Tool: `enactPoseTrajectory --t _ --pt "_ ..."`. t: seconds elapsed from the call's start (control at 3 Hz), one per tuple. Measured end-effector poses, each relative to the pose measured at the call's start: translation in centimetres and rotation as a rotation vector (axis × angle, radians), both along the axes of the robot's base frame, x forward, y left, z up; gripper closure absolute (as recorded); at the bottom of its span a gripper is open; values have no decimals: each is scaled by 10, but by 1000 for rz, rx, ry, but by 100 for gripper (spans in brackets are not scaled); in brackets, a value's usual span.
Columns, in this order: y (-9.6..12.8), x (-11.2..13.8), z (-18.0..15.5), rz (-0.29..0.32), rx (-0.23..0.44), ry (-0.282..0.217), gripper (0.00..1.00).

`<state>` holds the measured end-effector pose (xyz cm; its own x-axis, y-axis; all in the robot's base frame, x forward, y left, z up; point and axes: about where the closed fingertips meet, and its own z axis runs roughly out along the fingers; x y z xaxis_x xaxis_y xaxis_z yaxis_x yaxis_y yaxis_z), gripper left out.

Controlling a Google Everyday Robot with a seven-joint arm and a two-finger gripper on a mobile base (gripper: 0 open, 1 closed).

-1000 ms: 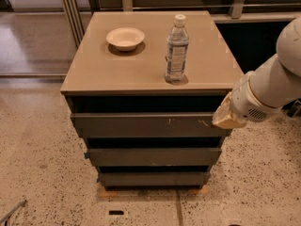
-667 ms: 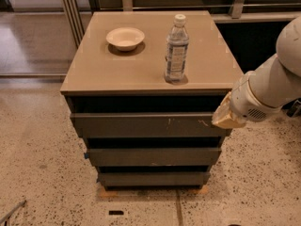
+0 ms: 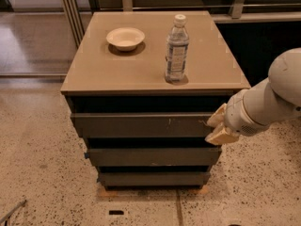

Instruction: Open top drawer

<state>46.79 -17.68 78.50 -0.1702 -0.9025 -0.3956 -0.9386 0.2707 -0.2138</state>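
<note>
The top drawer (image 3: 141, 125) is a dark grey-brown flat front with pale scratch marks right of centre, just under the tan cabinet top (image 3: 94, 69). A dark gap shows above it. My gripper (image 3: 217, 126) sits at the drawer front's right end, its tan fingers (image 3: 221, 135) against the right edge. The white arm (image 3: 273, 98) reaches in from the right.
A clear water bottle (image 3: 177, 48) stands upright on the cabinet top near the front right. A white bowl (image 3: 125, 37) sits at the back left. Two smaller drawer fronts (image 3: 150, 157) lie below. Speckled floor surrounds the cabinet; a dark wall is behind right.
</note>
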Motion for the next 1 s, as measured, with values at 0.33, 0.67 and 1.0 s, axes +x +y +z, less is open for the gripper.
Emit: enactPoseTrajectory --t 0.33,0.67,1.0 --pt "10 12 -25 21 54 -24 1" --pt "22 26 -46 37 92 -28 0" --pt "35 38 -65 54 109 -11 0"
